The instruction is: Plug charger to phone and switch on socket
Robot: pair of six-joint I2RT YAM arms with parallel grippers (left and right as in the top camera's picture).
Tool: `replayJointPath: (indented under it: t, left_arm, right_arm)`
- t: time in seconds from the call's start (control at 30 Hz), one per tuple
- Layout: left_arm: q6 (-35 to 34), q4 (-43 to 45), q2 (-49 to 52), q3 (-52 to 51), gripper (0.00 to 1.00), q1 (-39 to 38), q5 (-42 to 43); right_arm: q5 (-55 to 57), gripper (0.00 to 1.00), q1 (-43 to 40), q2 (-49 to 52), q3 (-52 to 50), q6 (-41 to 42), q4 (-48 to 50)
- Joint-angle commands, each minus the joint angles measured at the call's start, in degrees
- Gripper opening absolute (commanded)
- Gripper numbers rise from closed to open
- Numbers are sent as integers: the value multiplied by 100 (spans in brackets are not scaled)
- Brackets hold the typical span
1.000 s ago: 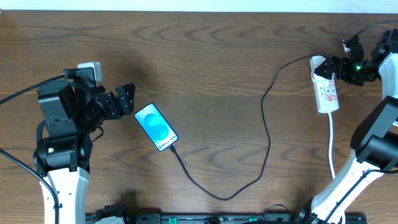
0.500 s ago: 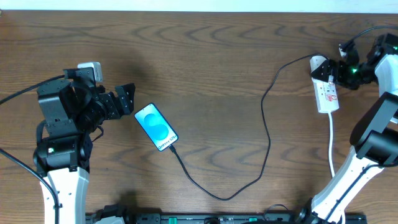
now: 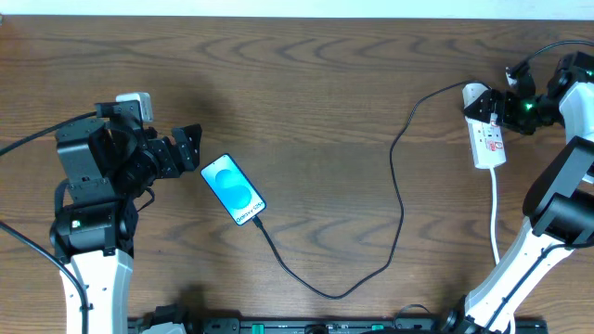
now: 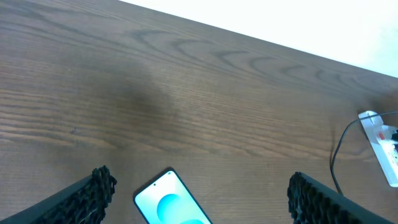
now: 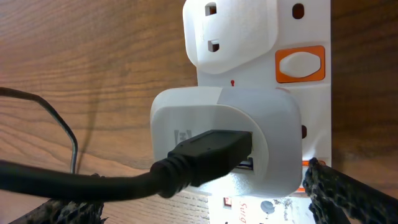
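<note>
Jaws stand wide on my right pincer point(image 3: 495, 107), poised at the head of the socket point(image 3: 487, 139), spread, I reckon, so one finger can press an orange switch point(image 5: 300, 64) beside the white adapter point(image 5: 224, 140). Charger point(image 3: 400, 199) trails across to the phone point(image 3: 233, 189), just beside my left pincer point(image 3: 189, 148), also agape. Tip looks seated, though I can't be sure.
</note>
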Motion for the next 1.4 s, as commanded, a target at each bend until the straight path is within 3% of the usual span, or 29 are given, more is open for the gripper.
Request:
replayJointPath:
  t: [0.0,1.37]
  left_arm:
    - [101,4,11,-15,91,13,26]
    - [101,4,11,-15,91,13,26]
  right_arm:
    - [-223,99,57,57,-48,83,-116]
    - [-728,99,57,57,-50,17,-225]
